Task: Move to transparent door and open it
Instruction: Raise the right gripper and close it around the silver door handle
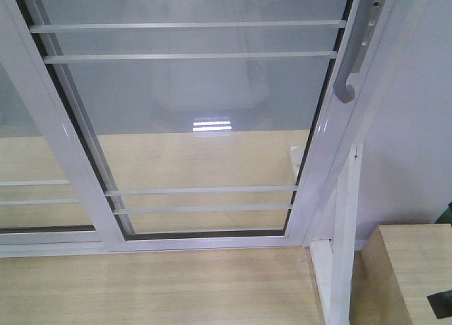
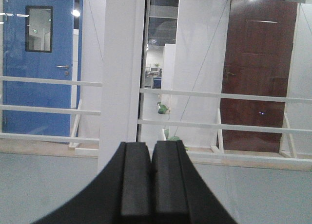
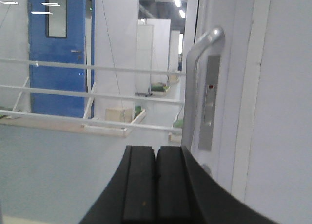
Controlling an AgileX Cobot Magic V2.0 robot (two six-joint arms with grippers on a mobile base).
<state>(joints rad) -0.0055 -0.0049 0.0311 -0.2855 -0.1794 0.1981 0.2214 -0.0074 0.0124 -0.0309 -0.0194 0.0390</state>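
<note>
Facing the transparent door (image 1: 198, 99), we find it filling the centre of the front view, its grey handle (image 1: 353, 63) at the upper right. Our left fingers (image 2: 136, 180) sit pressed together at the bottom of their view, as do our right fingers (image 3: 170, 180) (grey handle just upper right of them).

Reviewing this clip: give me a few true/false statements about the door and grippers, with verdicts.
1. The right gripper is shut. True.
2. It is clamped on the pull handle. False: nothing is between its jaws; the handle stands ahead, slightly right.
3. The left gripper is open. False: it is shut.
4. In the front view, the transparent door carries its handle on the right side. True.
</note>
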